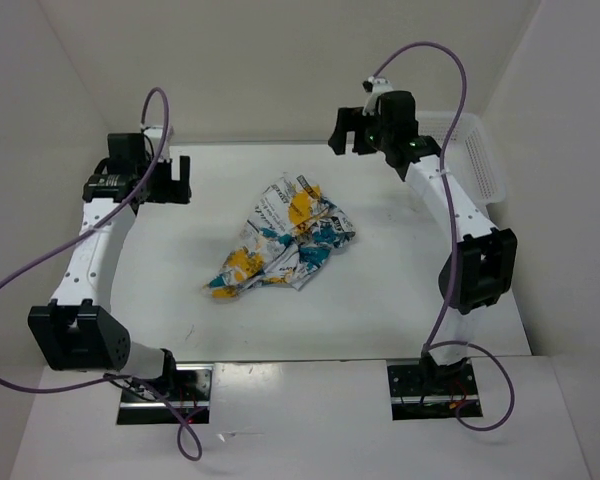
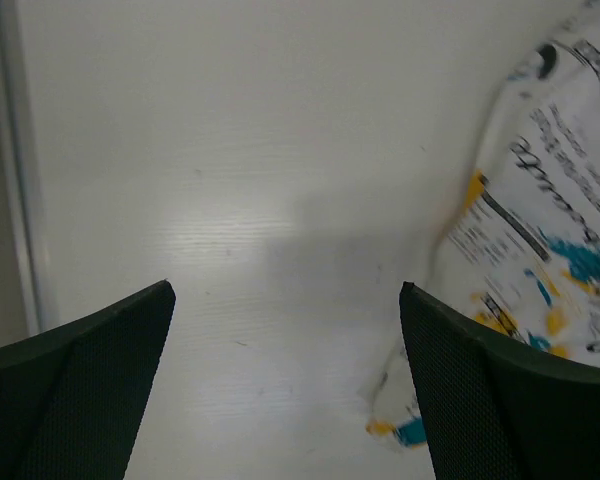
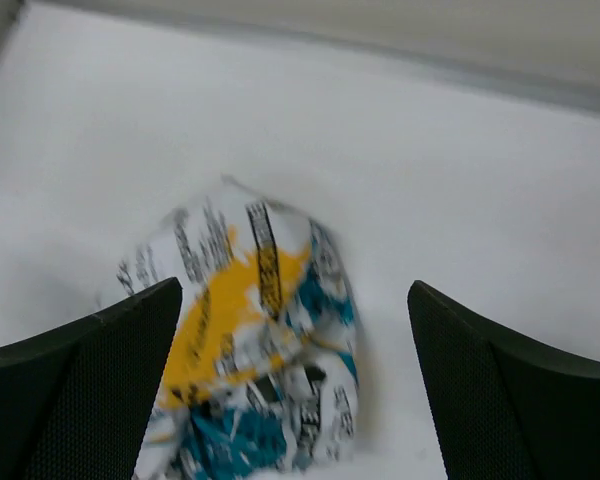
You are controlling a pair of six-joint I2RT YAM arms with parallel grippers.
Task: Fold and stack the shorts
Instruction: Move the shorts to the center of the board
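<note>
I'm seeing bare table (image 1: 400,290) lying open on every side of the crumpled shorts (image 1: 280,245), the one lump sitting mid-table. The mesh basket (image 1: 488,162) is crowding the far right corner, and walls (image 1: 40,100) are hemming in both sides.

A white table (image 1: 400,290) is enclosed on three sides by plain white walls (image 1: 280,70) (softly, evenly lit).

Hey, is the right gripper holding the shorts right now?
No, the right gripper hangs open, apart from the shorts, which lie crumpled on the table.
</note>
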